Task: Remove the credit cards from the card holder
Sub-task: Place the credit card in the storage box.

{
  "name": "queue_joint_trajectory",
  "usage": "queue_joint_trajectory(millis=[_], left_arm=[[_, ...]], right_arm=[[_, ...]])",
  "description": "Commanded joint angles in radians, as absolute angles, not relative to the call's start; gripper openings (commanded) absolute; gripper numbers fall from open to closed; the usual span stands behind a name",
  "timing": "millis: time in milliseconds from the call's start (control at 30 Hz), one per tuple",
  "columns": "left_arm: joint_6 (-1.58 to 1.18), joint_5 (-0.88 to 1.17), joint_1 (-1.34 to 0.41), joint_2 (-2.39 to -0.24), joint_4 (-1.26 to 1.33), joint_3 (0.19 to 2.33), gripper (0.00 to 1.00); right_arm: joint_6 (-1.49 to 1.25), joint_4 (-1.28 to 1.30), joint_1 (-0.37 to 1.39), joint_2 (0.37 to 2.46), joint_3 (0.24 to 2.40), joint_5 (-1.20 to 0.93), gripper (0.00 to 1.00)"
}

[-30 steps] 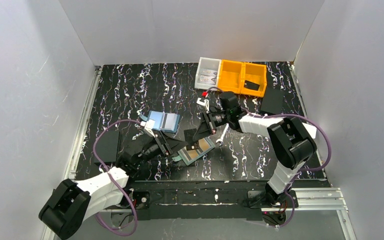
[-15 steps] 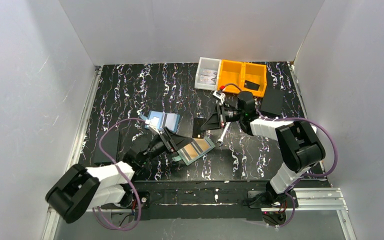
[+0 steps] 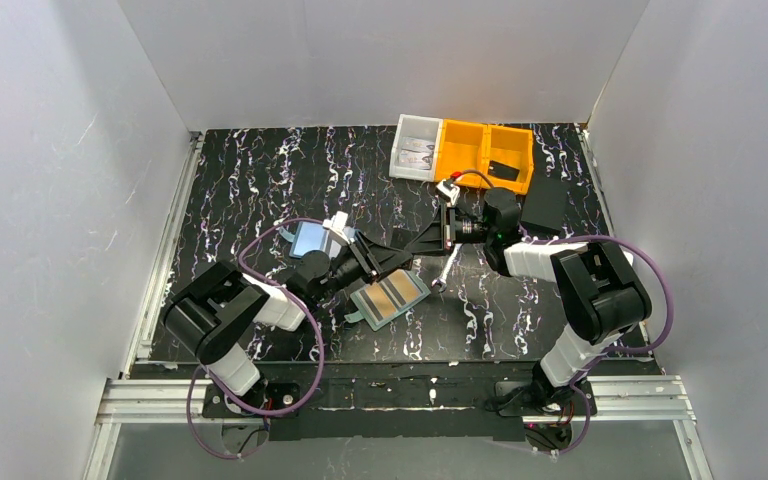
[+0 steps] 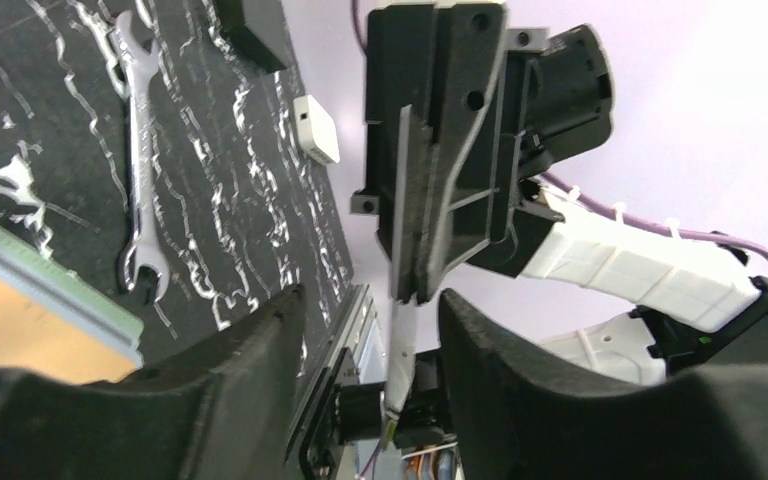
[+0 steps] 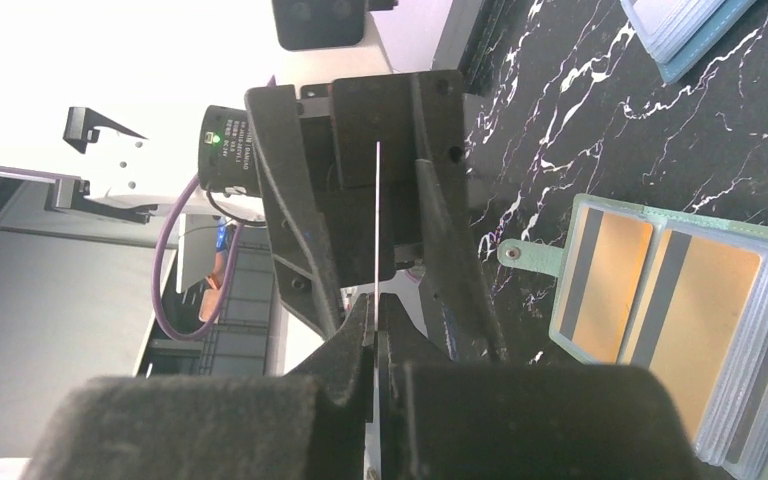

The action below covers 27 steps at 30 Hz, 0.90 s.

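Right now my right gripper (image 5: 374, 312) is pressed together on a card (image 5: 374, 215), pinching it by one end so that it stands out past the fingertips, clear of the table (image 3: 260, 180). From my right wrist I see that card edge-on, as a thin pale line; from above it looks black. My left gripper (image 4: 372, 305) faces the right one, tip to tip. Its fingers (image 4: 520, 370) are spread, one on each side of the card's free end. Both wrist views show a gap between the card and each of those fingers, so my left is around the card but not touching it.

The holder (image 5: 558, 262) lies open and flat on the table, just on the near side of where my two grippers meet. Two orange cards (image 5: 615, 280) with dark stripes show in its panels, one beside the other. A wrench (image 4: 140, 170) lies just beside the holder's right corner. A light-blue rectangle (image 3: 310, 238) rests on the table behind my left wrist, partly hidden by it.
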<state>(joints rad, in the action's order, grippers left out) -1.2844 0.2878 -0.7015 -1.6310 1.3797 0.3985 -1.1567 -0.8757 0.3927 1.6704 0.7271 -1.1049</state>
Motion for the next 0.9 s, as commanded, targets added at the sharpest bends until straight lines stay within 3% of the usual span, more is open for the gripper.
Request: queue_joint_trajectory(millis=[0, 200, 300, 500, 567, 700, 733, 867], left_arm=[[-1.295, 0.284, -0.705, -1.622, 1.442, 0.436, 0.45], [-1.304, 0.291, -0.705, -1.620, 1.443, 0.424, 0.43], [-1.304, 0.294, -0.705, -1.615, 1.442, 0.419, 0.37], [-1.305, 0.316, -0.706, -1.632, 1.443, 0.438, 0.20], [-1.303, 0.319, -0.706, -1.635, 1.443, 0.442, 0.02], [-1.266, 0.344, -0.703, -1.625, 1.441, 0.442, 0.00], [-1.254, 0.355, -0.695, -1.616, 1.438, 0.435, 0.00], [-1.227, 0.446, -0.640, -1.560, 1.396, 0.377, 0.00]], right_arm=[[-1.170, -0.941, 0.383, 1.672, 0.724, -1.098, 0.01], [-1.175, -0.945, 0.354, 1.674, 0.717, -1.094, 0.01], [-1.194, -0.969, 0.340, 1.676, 0.712, -1.094, 0.01], [-1.199, -0.980, 0.339, 1.680, 0.706, -1.091, 0.01], [-1.199, -0.980, 0.339, 1.682, 0.706, -1.091, 0.01], [-1.179, -0.984, 0.339, 1.686, 0.720, -1.122, 0.02], [-1.152, -0.973, 0.337, 1.687, 0.730, -1.139, 0.06], [-0.915, -0.773, 0.303, 1.695, 0.808, -1.232, 0.63]])
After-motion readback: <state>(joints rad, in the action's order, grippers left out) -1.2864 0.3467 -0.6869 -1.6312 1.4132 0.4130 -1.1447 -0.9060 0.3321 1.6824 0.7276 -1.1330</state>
